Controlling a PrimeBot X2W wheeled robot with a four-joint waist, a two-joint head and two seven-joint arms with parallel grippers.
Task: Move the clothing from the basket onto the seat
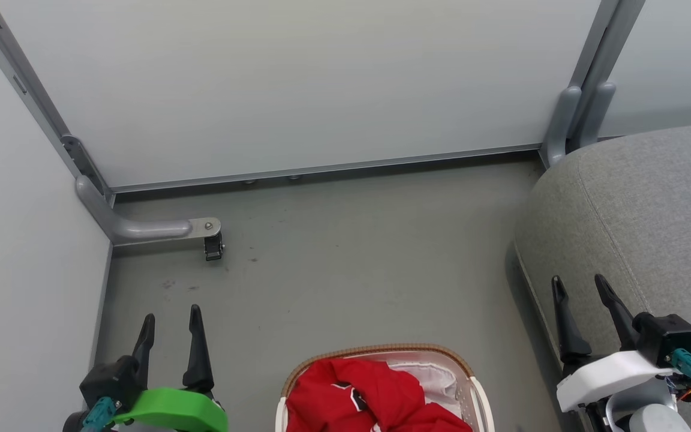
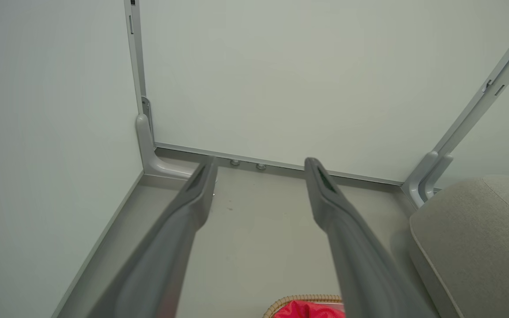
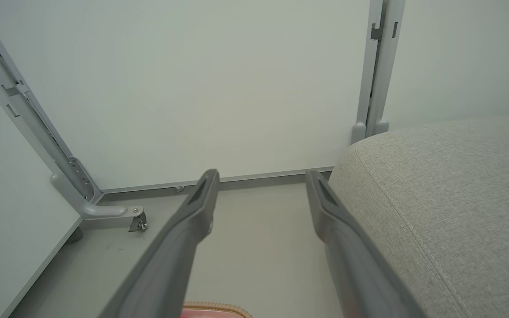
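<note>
Red clothing [image 1: 375, 393] with white patches lies bunched in the basket [image 1: 381, 350], a cream tub with a brown woven rim at the bottom centre of the head view. The grey seat [image 1: 639, 204] bulges in from the right. My left gripper [image 1: 170, 317] stands open over the floor to the basket's left, nothing between its fingers. My right gripper [image 1: 579, 287] is open too, hovering in front of the seat's front edge, right of the basket. In the left wrist view the left gripper [image 2: 260, 170] spreads above a sliver of red clothing [image 2: 309, 310]; the right gripper [image 3: 261, 182] has the seat [image 3: 449, 198] beside it.
White partition panels [image 1: 297, 84] close off the back and left. A grey metal foot with a small caster [image 1: 212, 246] juts onto the floor at the left corner; another upright post [image 1: 579, 114] stands by the seat. Grey floor [image 1: 351, 258] stretches between the panels, the basket and the seat.
</note>
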